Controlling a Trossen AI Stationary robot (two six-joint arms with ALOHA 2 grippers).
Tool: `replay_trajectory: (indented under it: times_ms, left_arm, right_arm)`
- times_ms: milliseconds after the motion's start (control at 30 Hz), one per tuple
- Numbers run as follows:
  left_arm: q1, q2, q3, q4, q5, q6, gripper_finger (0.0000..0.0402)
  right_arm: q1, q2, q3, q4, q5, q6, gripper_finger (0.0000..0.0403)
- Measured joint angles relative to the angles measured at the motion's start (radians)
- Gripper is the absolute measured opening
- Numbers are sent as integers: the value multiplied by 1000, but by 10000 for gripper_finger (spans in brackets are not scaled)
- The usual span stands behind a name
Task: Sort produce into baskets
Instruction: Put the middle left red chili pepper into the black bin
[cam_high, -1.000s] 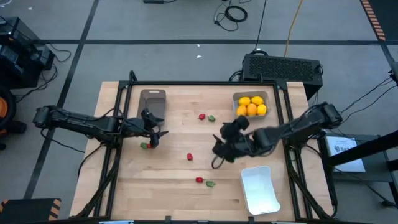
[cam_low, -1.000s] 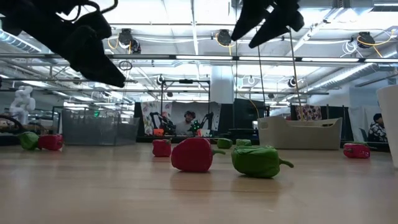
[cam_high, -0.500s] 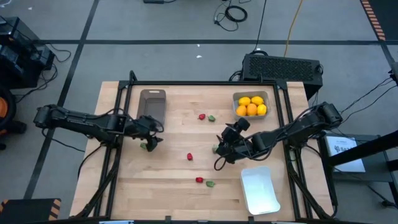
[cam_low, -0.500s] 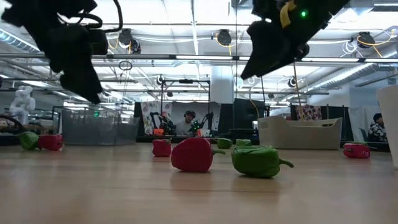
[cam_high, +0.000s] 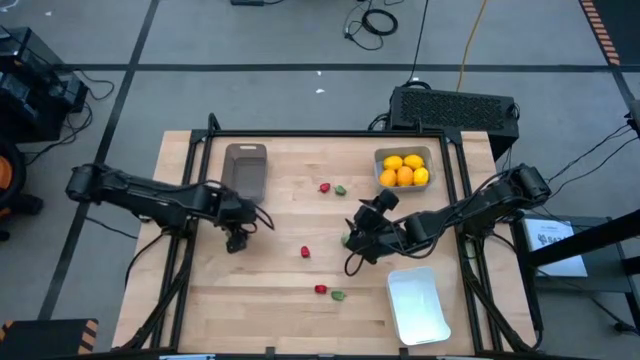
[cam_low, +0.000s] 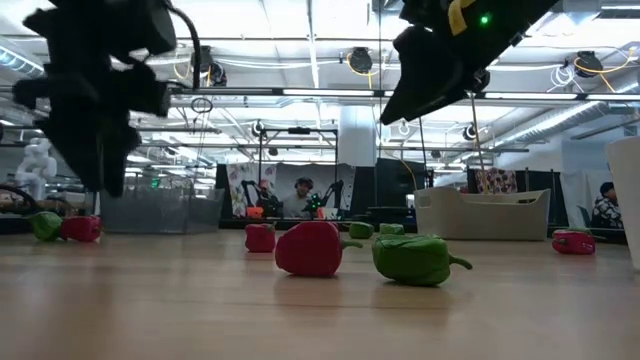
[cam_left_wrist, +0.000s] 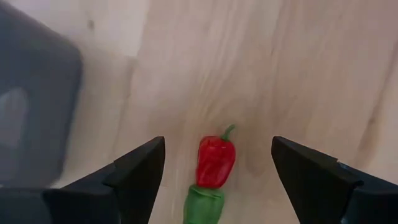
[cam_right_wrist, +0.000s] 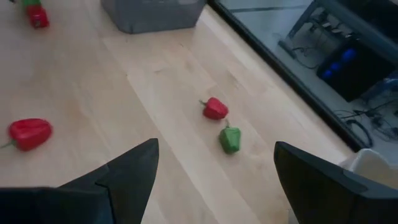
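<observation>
Two peppers lie end to end between the spread fingers of the left gripper (cam_left_wrist: 214, 180): a red pepper (cam_left_wrist: 216, 160) touching a green pepper (cam_left_wrist: 204, 205). Risk: closing here could catch both or flick one aside. The right gripper (cam_high: 356, 240), jaws also open and empty, hangs mid-table. The overhead view shows the baskets: white tray (cam_high: 418, 305) nearest, brown tray (cam_high: 246, 170) and citrus tray (cam_high: 403, 154) far.

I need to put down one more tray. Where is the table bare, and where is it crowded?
Bare wood lies along the near edge, left of the white basket, and in the far corner left of the brown-grey basket. The middle is crowded: peppers lie scattered, the left tool hovers over a red pepper, and the right tool hangs mid-table.
</observation>
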Motion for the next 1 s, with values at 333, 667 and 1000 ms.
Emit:
replay_trajectory:
  times_ms: [333,667,1000]
  left_arm:
    - [0,217,-1,-1,14,24,299]
    - [0,243,-1,2,34,25,299]
    - [-2,243,11,-1,36,30,218]
  right_arm:
    - [0,0,0,58,-31,-54,309]
    - [0,0,0,51,-31,-59,309]
    - [0,0,0,51,-31,-60,309]
